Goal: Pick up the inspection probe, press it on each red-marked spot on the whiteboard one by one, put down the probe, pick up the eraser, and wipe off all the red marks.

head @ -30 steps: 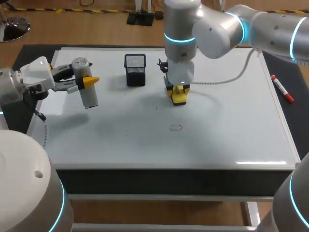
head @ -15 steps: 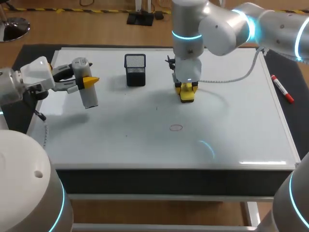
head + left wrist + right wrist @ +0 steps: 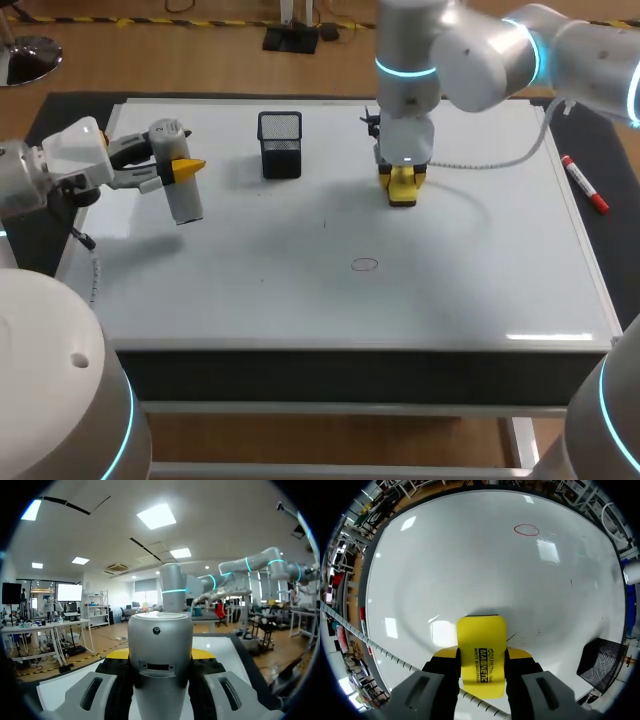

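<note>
**Left arm.** The left hand (image 3: 186, 168) is clenched on the grey cylindrical metal inspection probe (image 3: 182, 190), with one yellow tip on each side of its body. The probe is held roughly upright over the 9 o'clock edge of the large white rectangular whiteboard (image 3: 300, 300), which lies on the dark table (image 3: 40, 115). In the left wrist view the left hand (image 3: 160, 655) holds the probe (image 3: 160, 675) squarely between its fingers.

**Right arm.** The right hand (image 3: 402, 180) points straight down and grasps the yellow rectangular block eraser (image 3: 402, 192) from two sides. The eraser sits low over the board, at 2 to 3 o'clock from the board's centre. Contact with the surface cannot be confirmed. The right wrist view shows the right hand (image 3: 481, 662) with the eraser (image 3: 481, 650) protruding beyond the fingertips.

**Board.**
- One thin red oval mark (image 3: 365, 264) lies at 7 o'clock from the eraser, well apart from it. In the right wrist view the mark (image 3: 526, 529) is far ahead of the hand.
- A black wire-mesh square holder (image 3: 280, 143) stands at 9 o'clock from the eraser.
- A red-capped white marker pen (image 3: 584, 184) lies off the board at 3 o'clock.
</note>
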Motion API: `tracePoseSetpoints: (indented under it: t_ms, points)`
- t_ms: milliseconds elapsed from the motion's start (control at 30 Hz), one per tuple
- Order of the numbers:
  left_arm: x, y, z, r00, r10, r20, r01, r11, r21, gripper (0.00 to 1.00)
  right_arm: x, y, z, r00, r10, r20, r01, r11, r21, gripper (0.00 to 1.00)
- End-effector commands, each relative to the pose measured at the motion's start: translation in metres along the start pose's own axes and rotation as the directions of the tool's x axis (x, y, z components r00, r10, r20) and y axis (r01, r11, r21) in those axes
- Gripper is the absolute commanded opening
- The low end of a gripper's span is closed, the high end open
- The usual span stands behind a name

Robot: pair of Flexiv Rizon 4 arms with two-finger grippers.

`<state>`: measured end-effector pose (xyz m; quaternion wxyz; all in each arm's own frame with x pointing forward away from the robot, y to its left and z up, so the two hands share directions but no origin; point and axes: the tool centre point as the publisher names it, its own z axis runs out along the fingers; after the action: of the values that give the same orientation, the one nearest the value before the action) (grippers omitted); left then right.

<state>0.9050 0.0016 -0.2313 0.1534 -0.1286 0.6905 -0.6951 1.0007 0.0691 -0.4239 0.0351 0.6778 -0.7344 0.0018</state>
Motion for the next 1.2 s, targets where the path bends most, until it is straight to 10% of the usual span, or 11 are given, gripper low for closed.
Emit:
tracePoseSetpoints:
  t_ms: [33, 1200]
  points:
    - [-0.001, 0.0, 0.0, 1.0, 0.0, -0.001, 0.0, 1.0, 0.002, 0.0, 0.018, -0.005, -0.027, 1.0, 0.013, 0.02, -0.013, 1.0, 0.007, 0.0]
    - [-0.001, 0.0, 0.0, 1.0, 0.0, -0.001, 0.0, 1.0, 0.002, 0.0, 0.127, -0.106, -0.053, 0.977, 0.211, 0.027, -0.211, 0.977, -0.011, 0.0]
